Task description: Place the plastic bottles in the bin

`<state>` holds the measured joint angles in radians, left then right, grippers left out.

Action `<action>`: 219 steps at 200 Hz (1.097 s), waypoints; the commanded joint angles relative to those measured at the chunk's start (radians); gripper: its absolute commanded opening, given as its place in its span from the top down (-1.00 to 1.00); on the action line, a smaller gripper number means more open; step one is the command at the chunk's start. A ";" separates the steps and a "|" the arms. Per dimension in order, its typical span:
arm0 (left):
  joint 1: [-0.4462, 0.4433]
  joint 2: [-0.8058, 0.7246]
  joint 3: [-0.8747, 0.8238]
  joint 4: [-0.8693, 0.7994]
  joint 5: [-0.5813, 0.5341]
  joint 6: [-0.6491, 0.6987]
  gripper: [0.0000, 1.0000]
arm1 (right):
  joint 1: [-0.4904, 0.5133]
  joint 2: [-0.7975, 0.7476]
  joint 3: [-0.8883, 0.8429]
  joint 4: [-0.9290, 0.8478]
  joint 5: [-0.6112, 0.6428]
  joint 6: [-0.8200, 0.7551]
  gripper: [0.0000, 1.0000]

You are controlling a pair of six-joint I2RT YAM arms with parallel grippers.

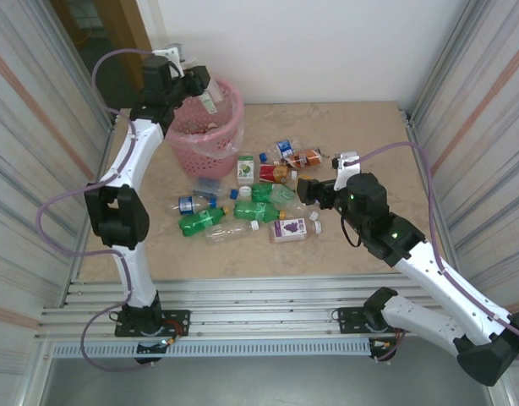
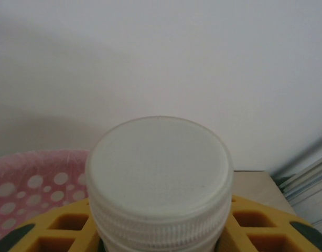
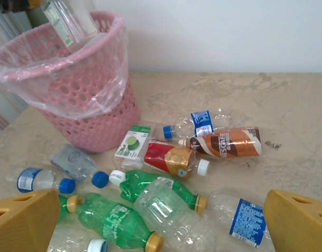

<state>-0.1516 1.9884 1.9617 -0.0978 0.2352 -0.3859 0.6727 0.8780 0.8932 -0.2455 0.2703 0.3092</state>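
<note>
Clamps white-capped bottle (image 2: 160, 168) in left tool (image 2: 160, 233) over the bin (image 1: 230, 127): drop step in hand. Calls next, probably, for parting that tool. Holds right tool (image 1: 300, 193) apart above loose bottles (image 3: 166, 160) strewn on tabletop (image 3: 287, 105).

Crushed plastic bottles (image 1: 200, 222) crowd the middle of the surface (image 1: 369, 135), touching and overlapping, with little room between them. The pink bin (image 1: 204, 145) stands far left, with the left hand (image 1: 204, 87) and its clear bottle (image 1: 211, 97) above its mouth. Bare surface lies open at far right and along the near edge.
</note>
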 commanded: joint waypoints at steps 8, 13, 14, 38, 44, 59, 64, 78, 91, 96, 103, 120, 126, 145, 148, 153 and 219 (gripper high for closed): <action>0.000 0.026 0.040 -0.030 -0.012 0.031 0.68 | -0.007 -0.013 -0.008 -0.017 0.027 0.036 -0.95; 0.000 0.031 0.035 -0.030 -0.005 0.027 0.66 | -0.006 -0.013 -0.011 -0.015 0.027 0.038 -0.95; 0.000 0.032 0.035 -0.031 -0.004 0.027 0.65 | -0.005 -0.012 -0.011 -0.015 0.026 0.039 -0.95; -0.002 0.056 0.023 -0.037 0.017 0.014 0.59 | -0.009 -0.008 -0.014 -0.014 0.023 0.042 -0.95; -0.002 0.062 0.024 -0.037 0.023 0.010 0.57 | -0.010 -0.008 -0.014 -0.014 0.022 0.043 -0.95; -0.003 0.078 0.022 -0.039 0.037 0.004 0.47 | -0.010 -0.005 -0.016 -0.013 0.020 0.042 -0.95; -0.003 0.083 0.022 -0.040 0.039 0.005 0.41 | -0.012 -0.004 -0.017 -0.014 0.020 0.042 -0.95; -0.006 0.096 0.025 -0.043 0.045 0.005 0.18 | -0.013 -0.004 -0.019 -0.014 0.018 0.042 -0.95; -0.006 0.101 0.025 -0.045 0.047 0.004 -0.08 | -0.015 -0.002 -0.020 -0.014 0.017 0.044 -0.95; -0.008 0.101 0.025 -0.046 0.046 0.007 -0.18 | -0.015 -0.001 -0.020 -0.013 0.015 0.044 -0.95; -0.008 0.101 0.024 -0.049 0.042 0.008 -0.32 | -0.016 -0.001 -0.021 -0.013 0.014 0.044 -0.95; -0.007 0.096 0.023 -0.057 0.024 0.016 -0.51 | -0.018 0.001 -0.023 -0.015 0.010 0.045 -0.95; -0.007 0.089 0.020 -0.060 0.013 0.021 -0.54 | -0.019 0.002 -0.022 -0.015 0.009 0.045 -0.95; -0.006 0.059 0.002 -0.064 -0.024 0.041 -0.56 | -0.021 0.004 -0.022 -0.018 0.007 0.048 -0.95; -0.006 0.053 -0.003 -0.064 -0.032 0.045 -0.56 | -0.021 0.004 -0.022 -0.018 0.006 0.048 -0.95; -0.006 0.043 -0.010 -0.064 -0.043 0.049 -0.56 | -0.022 0.006 -0.023 -0.018 0.006 0.048 -0.95; 0.002 -0.101 -0.116 -0.060 -0.094 0.094 -0.51 | -0.032 0.022 -0.026 -0.012 -0.004 0.058 -0.95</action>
<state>-0.1520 1.9907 1.8740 -0.1654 0.1696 -0.3321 0.6483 0.8879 0.8783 -0.2626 0.2676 0.3347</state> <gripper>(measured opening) 0.757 0.978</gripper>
